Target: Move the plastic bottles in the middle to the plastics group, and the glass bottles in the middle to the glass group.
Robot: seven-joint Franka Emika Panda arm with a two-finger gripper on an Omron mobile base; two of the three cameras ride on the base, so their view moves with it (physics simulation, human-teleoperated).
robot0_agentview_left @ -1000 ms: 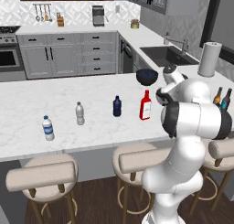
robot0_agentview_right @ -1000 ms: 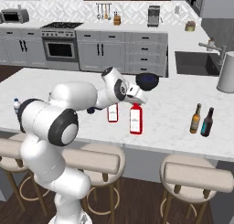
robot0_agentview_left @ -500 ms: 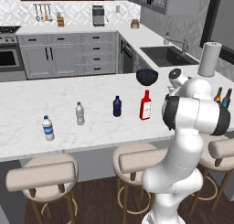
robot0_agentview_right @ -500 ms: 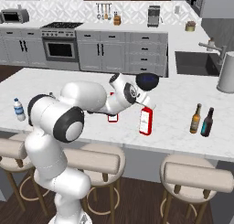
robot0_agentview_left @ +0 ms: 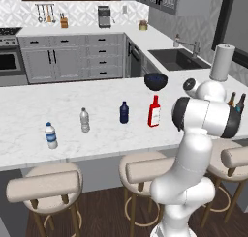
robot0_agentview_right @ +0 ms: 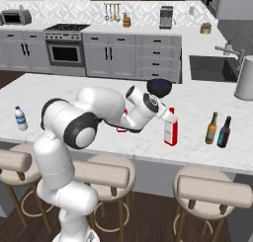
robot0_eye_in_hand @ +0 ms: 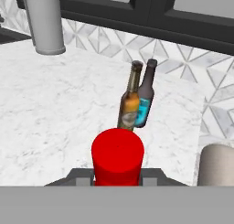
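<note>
One red glass bottle (robot0_agentview_right: 171, 130) is clamped at the neck in the gripper (robot0_eye_in_hand: 118, 175), mid-carry over the counter (robot0_agentview_right: 59, 95); next, judging, set it upright beside the brown bottle (robot0_agentview_right: 211, 128) and teal bottle (robot0_agentview_right: 224, 132) farther on.

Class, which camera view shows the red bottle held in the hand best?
The right base view: the held red bottle shows almost whole, label included, with the hand shut on its neck. The hand view gives just its red cap; in the left base view the arm hides it.
</note>
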